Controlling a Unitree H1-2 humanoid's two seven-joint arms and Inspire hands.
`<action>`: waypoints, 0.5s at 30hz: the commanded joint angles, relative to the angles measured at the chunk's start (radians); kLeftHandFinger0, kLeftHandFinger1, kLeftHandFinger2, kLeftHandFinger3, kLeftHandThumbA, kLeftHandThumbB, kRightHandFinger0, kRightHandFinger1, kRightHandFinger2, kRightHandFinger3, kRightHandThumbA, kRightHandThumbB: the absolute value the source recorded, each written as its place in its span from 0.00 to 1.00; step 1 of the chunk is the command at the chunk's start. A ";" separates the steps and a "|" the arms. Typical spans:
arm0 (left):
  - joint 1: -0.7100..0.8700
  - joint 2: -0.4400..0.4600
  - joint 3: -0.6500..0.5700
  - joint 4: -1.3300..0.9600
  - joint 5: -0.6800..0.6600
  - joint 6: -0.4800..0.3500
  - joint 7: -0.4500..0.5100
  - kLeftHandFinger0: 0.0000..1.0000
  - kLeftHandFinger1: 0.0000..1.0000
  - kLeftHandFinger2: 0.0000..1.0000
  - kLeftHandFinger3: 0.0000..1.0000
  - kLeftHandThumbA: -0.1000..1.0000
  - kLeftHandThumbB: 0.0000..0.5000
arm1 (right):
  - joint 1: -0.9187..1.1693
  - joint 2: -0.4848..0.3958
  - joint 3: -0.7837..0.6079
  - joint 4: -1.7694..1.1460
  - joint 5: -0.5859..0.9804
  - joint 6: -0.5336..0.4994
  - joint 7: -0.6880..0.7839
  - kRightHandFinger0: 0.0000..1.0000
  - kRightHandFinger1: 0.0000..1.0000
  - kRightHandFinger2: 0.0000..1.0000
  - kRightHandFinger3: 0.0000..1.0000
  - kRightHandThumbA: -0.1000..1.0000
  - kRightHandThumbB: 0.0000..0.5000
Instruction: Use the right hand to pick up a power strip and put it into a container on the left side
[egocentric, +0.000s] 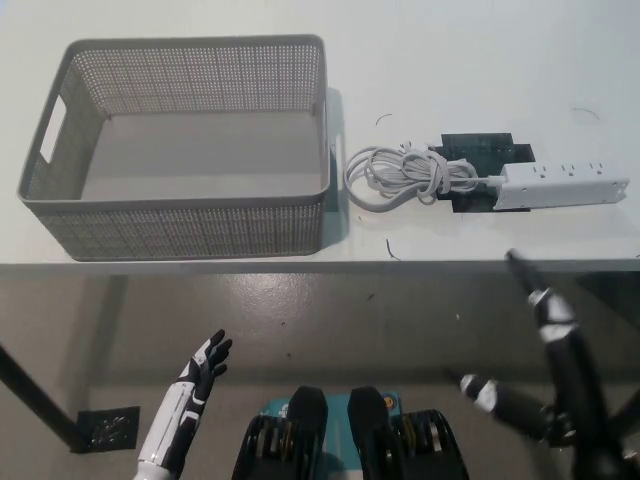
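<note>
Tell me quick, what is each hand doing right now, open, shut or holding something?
Left hand: open, holding nothing, low at the left.
Right hand: open, holding nothing, short of the power strip.

White table (200, 20) carries grey basket (180, 215), power strip (565, 182), dark mat (480, 148).

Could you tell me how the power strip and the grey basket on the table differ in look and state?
The power strip is white, solid, long and narrow; the basket is grey, perforated, broad and boxy. The power strip trails a coiled cord and lies partly on a dark mat; the basket stands directly on the table, open-topped with nothing inside. The strip lies right of the basket. Both rest untouched: the right hand and left hand are below the table edge.
</note>
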 joint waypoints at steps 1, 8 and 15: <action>-0.017 0.027 -0.008 -0.036 0.020 -0.089 0.013 1.00 1.00 1.00 1.00 1.00 0.42 | -0.208 -0.086 -0.075 -0.178 -0.169 0.223 0.153 1.00 1.00 1.00 1.00 1.00 0.64; -0.028 0.028 -0.009 -0.028 0.017 -0.089 0.014 1.00 1.00 1.00 1.00 1.00 0.42 | -0.461 -0.169 -0.018 -0.002 -0.287 0.329 0.256 1.00 1.00 1.00 1.00 1.00 0.77; -0.029 0.030 -0.009 -0.030 0.012 -0.089 0.010 1.00 1.00 1.00 1.00 1.00 0.42 | -0.609 -0.168 0.092 0.252 -0.428 0.384 0.242 1.00 1.00 1.00 1.00 1.00 0.88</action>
